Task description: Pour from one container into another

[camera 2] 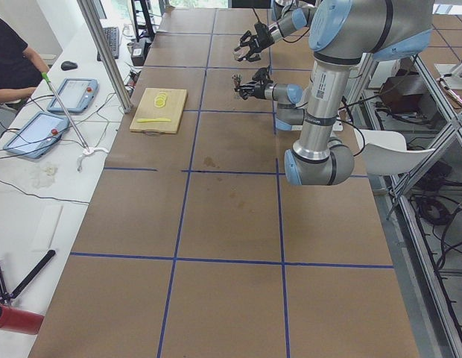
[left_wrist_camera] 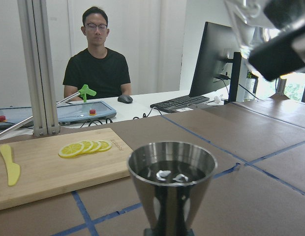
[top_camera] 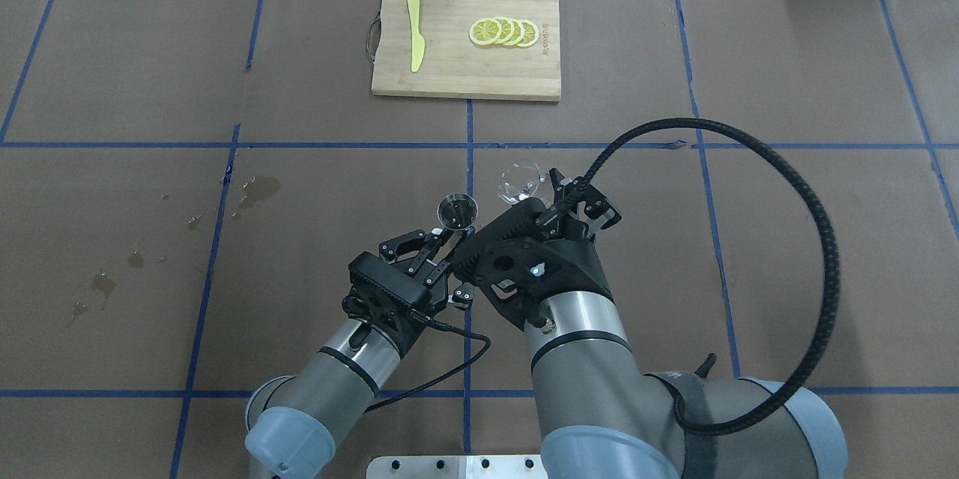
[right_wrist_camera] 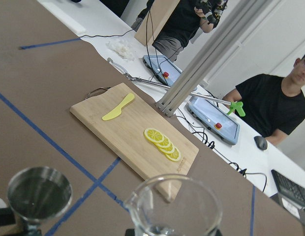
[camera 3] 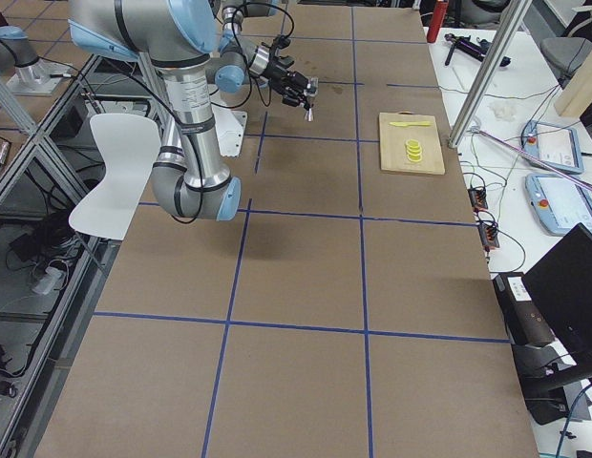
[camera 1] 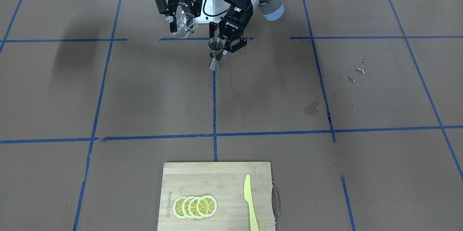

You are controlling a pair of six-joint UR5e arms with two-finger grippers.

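Now L gripper [camera 1: 218, 54] clamps jigger [camera 1: 215, 46] waist, upright; R gripper [camera 1: 182, 20] clamps tilted glass cup [camera 1: 188, 27] just beside, apart

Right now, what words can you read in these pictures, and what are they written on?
"ROBOTIQ": on the black body of the right tool, which holds the glass cup.
"ROBOTIQ": on the black body of the left tool, which holds the jigger.
Brand mark burnt into the corner of the cutting board: too blurred to read.
Printed marks on the glass cup: too faint to read.
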